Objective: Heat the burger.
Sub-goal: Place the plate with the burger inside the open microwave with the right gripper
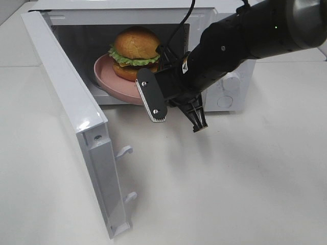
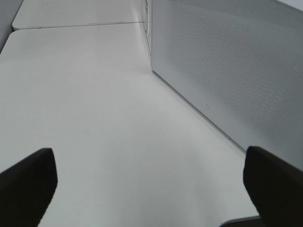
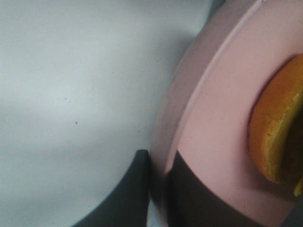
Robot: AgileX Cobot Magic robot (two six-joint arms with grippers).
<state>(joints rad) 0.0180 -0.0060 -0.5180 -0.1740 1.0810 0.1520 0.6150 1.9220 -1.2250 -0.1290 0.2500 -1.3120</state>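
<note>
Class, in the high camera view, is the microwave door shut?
No: the microwave door stands swung wide open, and the burger on its pink plate is visible through the opening.

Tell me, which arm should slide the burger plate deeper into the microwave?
Right, probably: the right gripper is shut on the rim of the pink plate; the left gripper is open and empty.

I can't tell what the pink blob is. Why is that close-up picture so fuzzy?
Right wrist view: the camera sits very close to the pink plate and burger, so both blur. Exterior high view: sharp, burger plain inside the microwave.
</note>
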